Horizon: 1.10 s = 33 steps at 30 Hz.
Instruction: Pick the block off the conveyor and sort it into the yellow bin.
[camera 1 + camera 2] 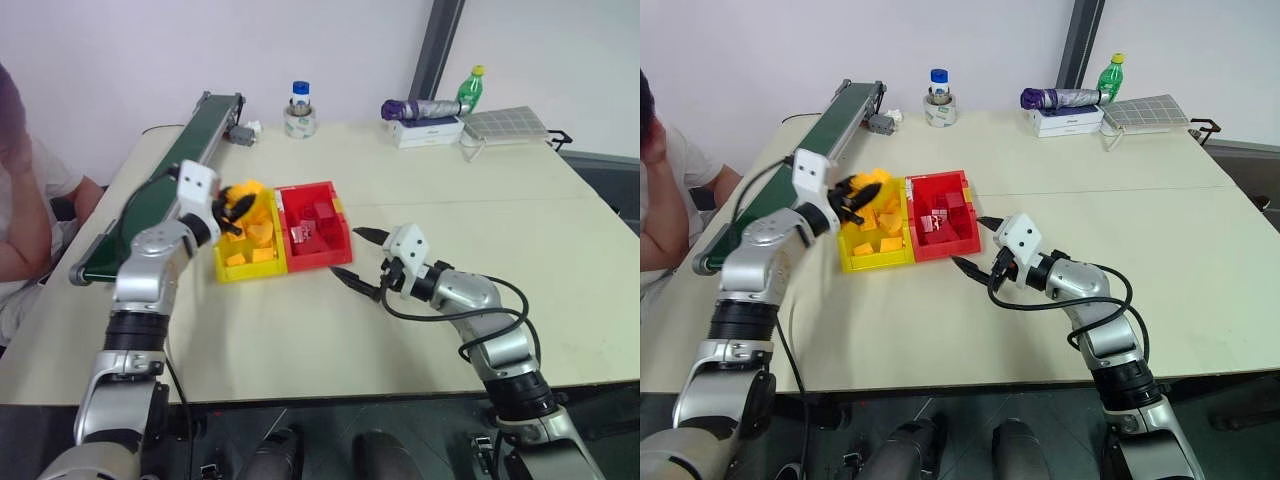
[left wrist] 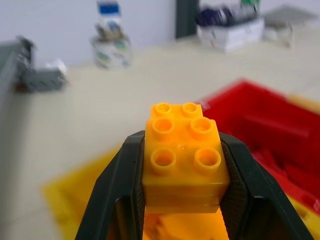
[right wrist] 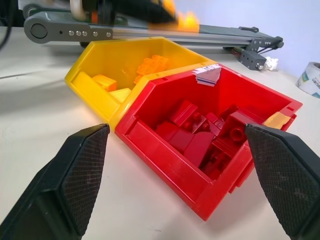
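The yellow-orange studded block [image 2: 184, 155] is clamped between the two black fingers of my left gripper [image 1: 236, 204], which is shut on it. It hangs just above the far part of the yellow bin [image 1: 250, 272], which holds a pile of similar yellow bricks. To the left of the bin runs the conveyor [image 1: 165, 180] with its dark green belt. My right gripper [image 1: 356, 257] hovers low over the table just right of the bins. It is open and holds nothing, and it points at the bins.
The red bin [image 1: 327, 255], full of red bricks, touches the yellow bin's right side. A person [image 1: 25, 215] sits at the left beside the conveyor. At the table's far edge stand a jar in a tape roll [image 1: 300, 115], a box with an umbrella [image 1: 425, 120] and a green bottle [image 1: 470, 90].
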Available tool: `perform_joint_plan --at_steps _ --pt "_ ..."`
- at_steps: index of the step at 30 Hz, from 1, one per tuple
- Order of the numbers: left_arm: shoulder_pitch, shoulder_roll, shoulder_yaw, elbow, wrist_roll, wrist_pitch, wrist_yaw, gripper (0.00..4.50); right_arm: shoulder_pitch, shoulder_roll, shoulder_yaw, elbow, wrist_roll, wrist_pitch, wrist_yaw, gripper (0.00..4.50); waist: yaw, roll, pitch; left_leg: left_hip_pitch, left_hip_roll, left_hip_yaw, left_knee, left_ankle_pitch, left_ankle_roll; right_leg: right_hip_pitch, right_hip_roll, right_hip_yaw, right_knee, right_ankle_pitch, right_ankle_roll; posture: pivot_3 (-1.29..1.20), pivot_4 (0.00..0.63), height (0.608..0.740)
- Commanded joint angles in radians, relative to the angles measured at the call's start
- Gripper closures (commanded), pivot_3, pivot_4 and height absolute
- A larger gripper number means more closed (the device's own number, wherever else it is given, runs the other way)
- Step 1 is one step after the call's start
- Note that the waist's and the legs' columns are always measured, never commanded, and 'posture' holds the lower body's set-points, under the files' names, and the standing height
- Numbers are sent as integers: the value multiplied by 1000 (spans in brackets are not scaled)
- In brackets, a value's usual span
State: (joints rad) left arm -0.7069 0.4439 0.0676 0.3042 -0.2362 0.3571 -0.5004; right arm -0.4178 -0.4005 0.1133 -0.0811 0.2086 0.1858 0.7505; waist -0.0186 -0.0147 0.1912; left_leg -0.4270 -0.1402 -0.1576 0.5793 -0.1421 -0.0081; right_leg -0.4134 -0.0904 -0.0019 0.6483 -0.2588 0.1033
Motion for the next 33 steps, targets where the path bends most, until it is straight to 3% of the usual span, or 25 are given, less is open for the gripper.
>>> perform_joint_plan --at_steps 1,4,10,11,15,21,25,33 --pt "-23 17 31 6 29 -39 39 3150 -7 -5 -17 -48 3 -18 -9 0 2 0 0 0 0 0 0 0 0 0 0 0 0 0 0 0 150 740" --pt "-15 18 36 -1 1 -24 0 3150 -3 -6 -16 -49 3 -18 -13 0 6 0 0 0 0 0 0 0 0 0 0 0 0 0 0 0 150 740" --pt "7 20 56 -35 -11 -13 -15 348 -11 -1 -10 -43 3 -20 -14 0 7 0 0 0 0 0 0 0 0 1 0 0 0 0 0 0 150 740" --pt "11 23 62 -45 -15 -13 -17 90 -12 -1 -9 -42 3 -21 -13 0 6 0 0 0 0 0 0 0 0 1 0 0 0 0 0 0 150 740" --pt "64 65 88 -129 -64 -1 -99 90 -14 -3 -8 -38 3 -23 -9 0 1 0 0 0 0 0 0 0 0 0 0 0 0 0 0 0 150 740" --pt "284 230 188 -407 -317 204 -335 90 -14 -8 -10 -37 8 -22 -1 0 -8 1 0 0 1 0 -2 0 0 -2 0 1 0 0 -1 0 150 740" --pt "361 285 244 -436 -332 249 -316 90 -11 -8 -8 -36 10 -23 1 0 8 1 0 0 1 0 -2 0 0 0 0 1 0 -3 -5 0 150 740" --pt "467 293 323 -374 -292 133 -302 90 -22 -9 -5 -31 10 -21 13 0 6 1 0 0 1 0 -2 0 -1 -1 0 2 -1 -2 -6 0 150 740"
